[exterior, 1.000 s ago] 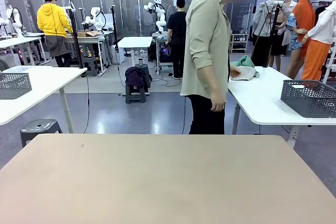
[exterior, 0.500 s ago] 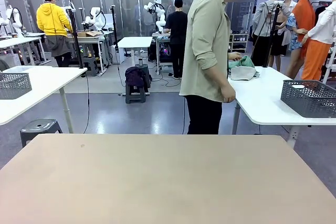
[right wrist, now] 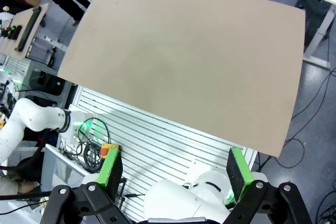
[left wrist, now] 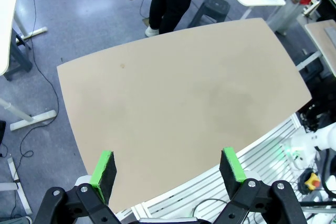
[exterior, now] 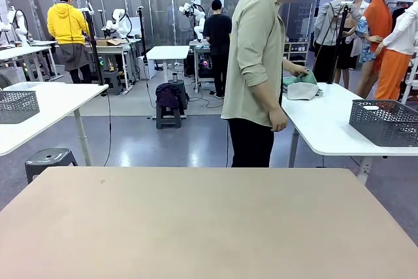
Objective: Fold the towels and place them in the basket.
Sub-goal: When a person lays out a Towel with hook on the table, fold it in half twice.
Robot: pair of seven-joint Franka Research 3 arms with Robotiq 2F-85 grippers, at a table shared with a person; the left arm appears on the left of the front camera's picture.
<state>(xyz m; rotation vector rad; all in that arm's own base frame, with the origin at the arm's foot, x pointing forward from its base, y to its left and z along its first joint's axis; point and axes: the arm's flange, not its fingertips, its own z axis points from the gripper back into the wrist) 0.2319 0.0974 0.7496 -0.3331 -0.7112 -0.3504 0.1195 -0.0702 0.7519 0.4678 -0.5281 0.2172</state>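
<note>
I read the table (exterior: pixel 209 227) as plain tan with no pattern. At one o'clock in the front view, the person (exterior: pixel 260 89) wears a pale sage shirt (exterior: pixel 255 44) and black trousers (exterior: pixel 251 145). Near two o'clock sit the mint green towel (exterior: pixel 304 78) and the cream white towel (exterior: pixel 304 91), on a white table (exterior: pixel 326 129). At three o'clock the basket (exterior: pixel 385 122) is dark grey with lattice-mesh sides. At nine o'clock is a paler grey mesh basket (exterior: pixel 16 106). On my wrist feeds, the left gripper (left wrist: pixel 168 163) and right gripper (right wrist: pixel 176 163) are black with bright green pads (left wrist: pixel 104 171).
</note>
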